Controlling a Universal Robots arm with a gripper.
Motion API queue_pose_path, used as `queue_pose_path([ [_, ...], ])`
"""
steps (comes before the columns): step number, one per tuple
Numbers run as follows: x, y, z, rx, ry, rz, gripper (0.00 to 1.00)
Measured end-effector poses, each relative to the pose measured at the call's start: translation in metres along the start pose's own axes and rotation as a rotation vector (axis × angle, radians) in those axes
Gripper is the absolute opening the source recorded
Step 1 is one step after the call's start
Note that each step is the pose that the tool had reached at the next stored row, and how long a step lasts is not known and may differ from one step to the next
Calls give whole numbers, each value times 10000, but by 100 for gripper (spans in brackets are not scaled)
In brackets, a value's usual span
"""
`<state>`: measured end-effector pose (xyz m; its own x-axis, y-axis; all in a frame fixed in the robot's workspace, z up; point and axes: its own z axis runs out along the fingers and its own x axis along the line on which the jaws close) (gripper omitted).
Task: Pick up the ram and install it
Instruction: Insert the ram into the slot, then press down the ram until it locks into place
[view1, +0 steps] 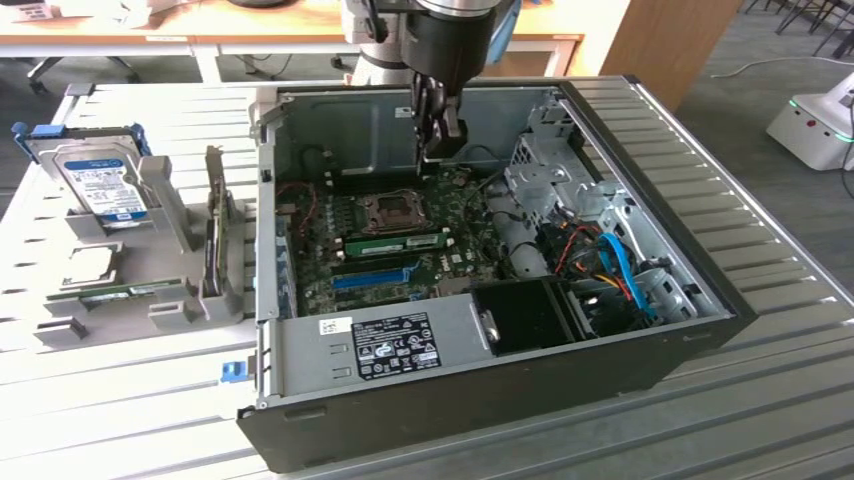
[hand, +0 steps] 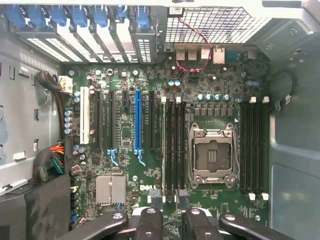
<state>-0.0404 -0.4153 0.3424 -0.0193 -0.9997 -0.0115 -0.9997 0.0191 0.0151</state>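
On the near side of the table (view1: 747, 430), the open case (view1: 667, 360) has a labelled panel and a black shroud (view1: 534, 315) that hide the near strip of the board. Beyond them lies the blue slot (view1: 371, 277), then the ram (view1: 398, 243), a green stick seated flat-on in a slot just beside the socket (view1: 396, 210). The gripper (view1: 438, 155) hangs above the board farther back, clear of the ram. Its arm is cut off at the picture's edge, and from this side the finger gap is hard to judge.

The wrist view settles it. The gripper (hand: 169, 196) has its jaws a narrow way apart with nothing between them, the fingertips (hand: 155, 193) hovering over the slots. There the ram (hand: 163, 150) shows edge-on as a thin pale line between the blue slot (hand: 138, 120) and the socket (hand: 211, 156).

At the exterior view's left, right beside the case, a rack (view1: 174, 315) holds a hard drive (view1: 110, 188). Nearer in the rack lies a second green stick (view1: 127, 293), hard to make out.
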Motion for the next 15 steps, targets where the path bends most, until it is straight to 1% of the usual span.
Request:
queue_pose_path([
  [5,0,1,-26,0,0,0,25],
  [15,0,0,-29,0,0,-1,25],
])
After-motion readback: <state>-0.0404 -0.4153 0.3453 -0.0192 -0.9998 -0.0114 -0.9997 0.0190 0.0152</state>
